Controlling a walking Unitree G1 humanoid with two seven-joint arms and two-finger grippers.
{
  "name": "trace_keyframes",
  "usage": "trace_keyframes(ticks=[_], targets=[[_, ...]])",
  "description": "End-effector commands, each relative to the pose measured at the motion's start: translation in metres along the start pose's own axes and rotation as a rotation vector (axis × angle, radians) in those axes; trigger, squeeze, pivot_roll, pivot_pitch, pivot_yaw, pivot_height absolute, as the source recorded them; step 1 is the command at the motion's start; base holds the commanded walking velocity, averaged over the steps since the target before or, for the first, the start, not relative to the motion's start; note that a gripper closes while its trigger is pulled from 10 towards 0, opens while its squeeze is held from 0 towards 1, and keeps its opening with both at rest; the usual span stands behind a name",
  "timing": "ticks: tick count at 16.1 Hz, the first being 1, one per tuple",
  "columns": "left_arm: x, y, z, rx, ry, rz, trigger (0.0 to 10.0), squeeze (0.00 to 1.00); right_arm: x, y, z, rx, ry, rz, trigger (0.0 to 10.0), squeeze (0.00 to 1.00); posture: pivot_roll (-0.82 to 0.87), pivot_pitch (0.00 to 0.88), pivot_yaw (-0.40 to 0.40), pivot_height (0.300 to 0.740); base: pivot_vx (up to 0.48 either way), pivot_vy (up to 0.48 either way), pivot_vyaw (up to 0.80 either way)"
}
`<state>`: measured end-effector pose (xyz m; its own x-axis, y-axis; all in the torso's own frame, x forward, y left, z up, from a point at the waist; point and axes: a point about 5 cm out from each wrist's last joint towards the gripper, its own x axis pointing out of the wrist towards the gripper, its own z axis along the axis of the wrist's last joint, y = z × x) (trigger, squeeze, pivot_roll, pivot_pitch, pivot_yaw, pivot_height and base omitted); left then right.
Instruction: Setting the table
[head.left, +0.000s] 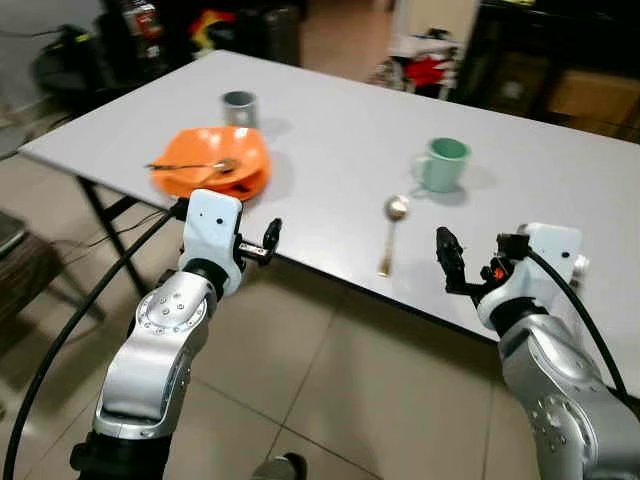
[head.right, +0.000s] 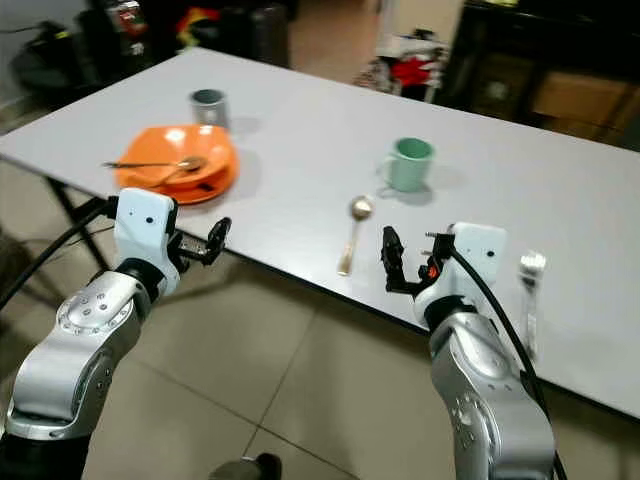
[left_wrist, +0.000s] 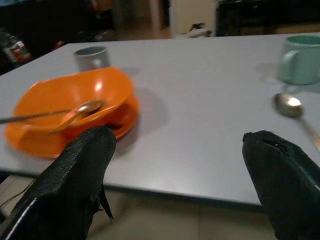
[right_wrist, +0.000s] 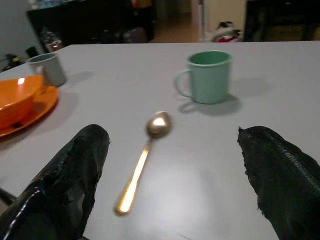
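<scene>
**Both grippers wait open at the near edge of the table**

A large grey table (head.left: 330, 130) stands on a tiled floor (head.left: 330, 400), and the robot is at its near edge. The two silver arms reach forward from below.

On the left part of the table there is an orange bowl (head.left: 215, 155) on an orange plate (head.left: 250, 187) of the same colour. A spoon (head.left: 195, 166) lies across this bowl, with its handle pointing to the left. Just behind the bowl stands a small grey cup (head.left: 239, 108).

More to the right stands a green mug (head.left: 442, 164), with its handle to the left. Near it, closer to the robot, a second spoon (head.left: 391, 232) lies flat on the table, the round end towards the mug and the golden handle towards the table edge.

The left gripper (head.left: 268, 243) is in front of the table edge, near the plate; its fingers (left_wrist: 75, 180) are wide apart and hold nothing. The right gripper (head.left: 448, 258) is at the edge just right of the second spoon, also wide open and empty, and it does not touch the spoon.
</scene>
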<state>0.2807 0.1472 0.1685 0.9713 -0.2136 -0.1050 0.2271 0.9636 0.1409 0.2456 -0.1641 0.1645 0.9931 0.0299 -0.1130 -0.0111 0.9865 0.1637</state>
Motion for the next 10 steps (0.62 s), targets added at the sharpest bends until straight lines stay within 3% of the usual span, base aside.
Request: trace_keyframes(ticks=[1, 2, 7, 8, 9, 10], targets=[[0.0017, 0.0012, 0.004, 0.014, -0.021, 0.006, 10.0, 1.0, 0.0012, -0.0013, -0.0015, -0.015, 0.02, -0.007, 10.0, 1.0, 0.06, 0.0, -0.021, 0.74, 0.0, 0.0, 0.68], [0.0028, -0.0004, 0.0041, 0.025, -0.025, 0.003, 10.0, 0.96, 0.0018, -0.0014, -0.0021, -0.019, 0.027, -0.005, 10.0, 1.0, 0.05, 0.0, -0.017, 0.74, 0.0, 0.0, 0.63], [0.0077, -0.0053, 0.0048, 0.021, -0.025, -0.018, 10.0, 0.47, 0.0009, -0.0073, -0.0017, -0.023, 0.026, -0.03, 10.0, 1.0, 0.03, 0.0, -0.003, 0.74, 0.0, 0.0, 0.77], [0.0081, -0.0057, 0.0053, 0.021, -0.026, -0.021, 10.0, 0.07, 0.001, -0.0064, -0.0013, -0.023, 0.024, -0.026, 10.0, 1.0, 0.03, 0.0, -0.003, 0.74, 0.0, 0.0, 0.8], [0.0081, -0.0057, 0.0052, 0.022, -0.026, -0.02, 10.0, 0.07, 0.001, -0.006, -0.0014, -0.023, 0.024, -0.024, 10.0, 1.0, 0.03, 0.0, -0.003, 0.74, 0.0, 0.0, 0.8], [0.0082, -0.0045, 0.0051, 0.024, -0.026, -0.01, 10.0, 0.0, 0.0012, -0.0052, -0.0015, -0.024, 0.024, -0.019, 10.0, 1.0, 0.03, 0.0, -0.005, 0.74, 0.0, 0.0, 0.8]])
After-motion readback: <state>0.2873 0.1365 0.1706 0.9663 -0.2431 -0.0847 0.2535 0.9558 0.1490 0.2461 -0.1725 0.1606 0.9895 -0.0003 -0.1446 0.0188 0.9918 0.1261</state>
